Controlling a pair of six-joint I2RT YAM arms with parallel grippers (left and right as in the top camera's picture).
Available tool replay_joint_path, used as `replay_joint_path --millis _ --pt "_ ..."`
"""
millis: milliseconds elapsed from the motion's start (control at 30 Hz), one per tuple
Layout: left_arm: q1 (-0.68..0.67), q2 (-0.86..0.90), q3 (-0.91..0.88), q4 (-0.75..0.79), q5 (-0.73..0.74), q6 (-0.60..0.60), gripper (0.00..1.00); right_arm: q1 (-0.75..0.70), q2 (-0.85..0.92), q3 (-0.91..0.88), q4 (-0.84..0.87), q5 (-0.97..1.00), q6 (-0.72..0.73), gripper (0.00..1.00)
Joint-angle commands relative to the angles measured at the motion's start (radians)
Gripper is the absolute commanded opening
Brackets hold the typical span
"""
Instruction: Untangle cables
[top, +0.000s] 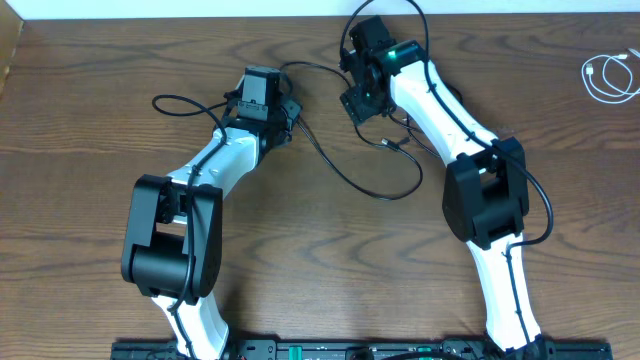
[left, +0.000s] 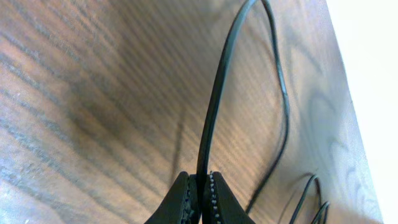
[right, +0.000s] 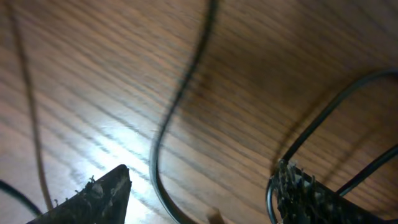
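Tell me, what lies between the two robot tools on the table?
Overhead, only the black cable crosses the table between the left tool, gripping it, and the open right tool.

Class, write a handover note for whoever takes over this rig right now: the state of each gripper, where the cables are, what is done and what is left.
Left gripper: shut on the black cable.
Right gripper: open, low over the table, with a stretch of black cable beneath it.
White cable: coiled at the far right edge, apart from the black one.
Done: the two cables appear separated.
Left: the black cable lies in a wide curve between the arms and probably needs drawing out straight.
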Motion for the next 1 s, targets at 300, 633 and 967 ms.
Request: replay_joint_path --millis 300,633,967 --pt "-0.021 0.085 -0.001 0.091 -0.036 -0.101 0.08 0.011 0.058 -0.004 -0.010 -0.160 -0.093 0.68" --pt "-0.003 0.086 -0.001 0.105 -0.026 -0.101 0.08 0.029 0.114 -0.004 -0.072 -0.219 -0.224 0.65" --pt "0.050 0.086 -0.001 0.108 0.090 -0.100 0.08 0.083 0.114 -0.004 -0.139 -0.219 -0.299 0.66"
